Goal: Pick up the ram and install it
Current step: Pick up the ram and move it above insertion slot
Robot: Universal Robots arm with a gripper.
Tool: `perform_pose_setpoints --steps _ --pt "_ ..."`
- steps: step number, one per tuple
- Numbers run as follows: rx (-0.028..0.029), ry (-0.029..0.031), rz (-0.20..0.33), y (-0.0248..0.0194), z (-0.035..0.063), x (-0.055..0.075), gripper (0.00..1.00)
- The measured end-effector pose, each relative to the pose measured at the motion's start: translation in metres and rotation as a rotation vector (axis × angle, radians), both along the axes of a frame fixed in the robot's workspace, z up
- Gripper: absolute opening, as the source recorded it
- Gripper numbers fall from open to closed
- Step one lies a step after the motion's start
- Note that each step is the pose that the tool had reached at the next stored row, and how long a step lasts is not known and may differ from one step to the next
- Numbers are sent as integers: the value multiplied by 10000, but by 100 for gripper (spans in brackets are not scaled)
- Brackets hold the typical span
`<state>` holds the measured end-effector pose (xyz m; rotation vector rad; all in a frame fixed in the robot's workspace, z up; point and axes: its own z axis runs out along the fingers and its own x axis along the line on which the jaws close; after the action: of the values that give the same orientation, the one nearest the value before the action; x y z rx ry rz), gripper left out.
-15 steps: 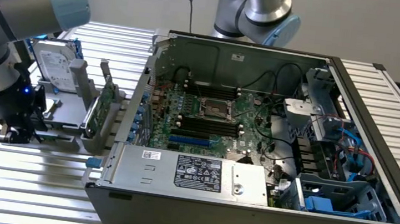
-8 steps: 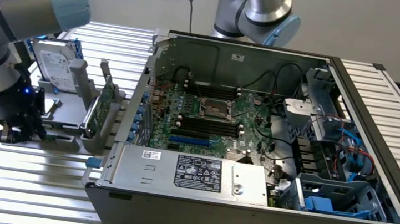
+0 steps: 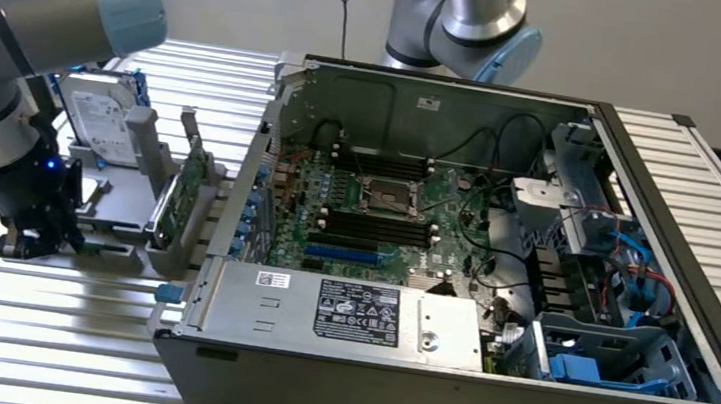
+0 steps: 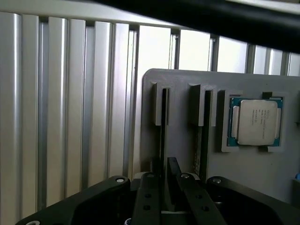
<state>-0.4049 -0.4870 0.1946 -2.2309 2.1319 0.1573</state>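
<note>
Pincer looks clamped on the ram, which stands on edge in the grey holder, not yet lifted. Beside the holder, the motherboard's black slots look unfilled.

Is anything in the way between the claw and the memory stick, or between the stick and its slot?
Nothing between them: the gripper is closed on the ram in its gray holder. Toward the motherboard's black slots, the green card and the case's side wall stand between.
</note>
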Motion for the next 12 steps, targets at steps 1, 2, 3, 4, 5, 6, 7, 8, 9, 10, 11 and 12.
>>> perform_pose_setpoints --steps 1,2,3,4,5,6,7,8,9,10,11,12 --pt "-1 9 0 0 0 1 21" --pt "1 19 -1 0 0 2 18" --pt "0 34 0 0 0 2 18" --pt "0 49 0 0 0 3 14" --pt "0 68 -1 0 0 4 14" --pt "0 85 -5 0 0 5 14" --pt "0 104 -10 0 0 6 14" --pt "1 123 -19 0 0 7 14" --pt "0 143 -31 0 0 8 14" --pt "1 162 -53 0 0 10 14" --pt "1 180 -79 0 0 11 14" --pt "0 197 -114 0 0 11 14"
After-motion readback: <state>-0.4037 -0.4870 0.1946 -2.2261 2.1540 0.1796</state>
